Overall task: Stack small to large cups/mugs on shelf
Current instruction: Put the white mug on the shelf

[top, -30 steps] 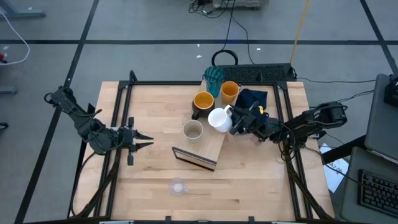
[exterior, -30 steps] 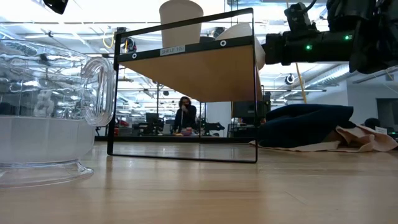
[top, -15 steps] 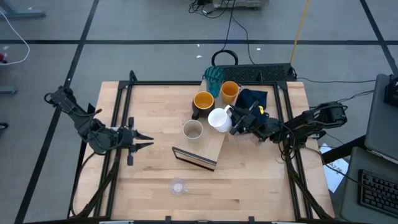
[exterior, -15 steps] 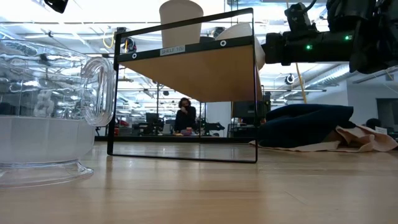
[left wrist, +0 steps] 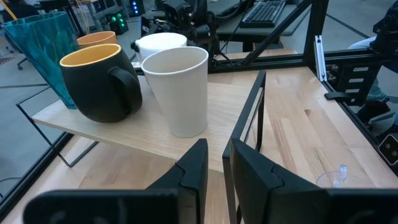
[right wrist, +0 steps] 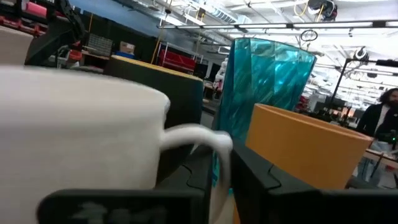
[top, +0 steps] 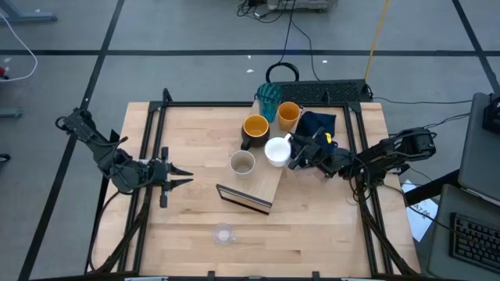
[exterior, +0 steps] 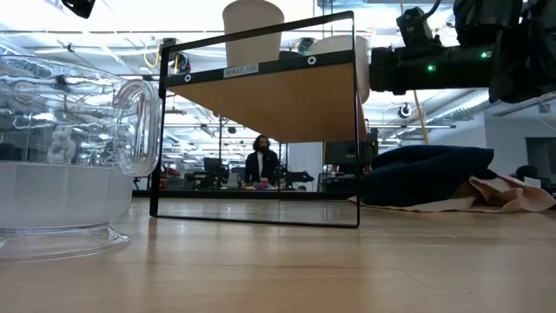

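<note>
The light-wood shelf [top: 269, 186] stands on a black wire frame at the table's middle. On it are the teal tumbler [top: 269, 95], the orange cup [top: 288, 115], the dark mug with yellow inside [top: 255, 129], the beige cup [top: 242, 162] and the white mug [top: 276, 150]. The small clear glass [top: 223, 233] stands on the table near the front edge. My right gripper [top: 294, 156] is shut on the white mug, reaching in from the right. My left gripper [top: 190, 176] is slightly open and empty, left of the shelf, pointing at it. My right gripper pinches the white mug's handle [right wrist: 205, 134] between its two fingers. It comes in about level from the table's right side. The mug stays upright among the other cups over the shelf; its base is hidden, so I cannot tell whether it rests on the board.
A navy cloth [top: 316, 123] lies on a pink cloth at the far right of the table, just behind my right gripper. Black frame rails [top: 148, 156] run along both sides of the table. Bare wood lies in front of the shelf. A person [exterior: 261, 165] shows in the room beyond.
The white mug in my right gripper has tipped a little toward upright, so its mouth now looks rounder from above. It stays at the same place on the shelf.
</note>
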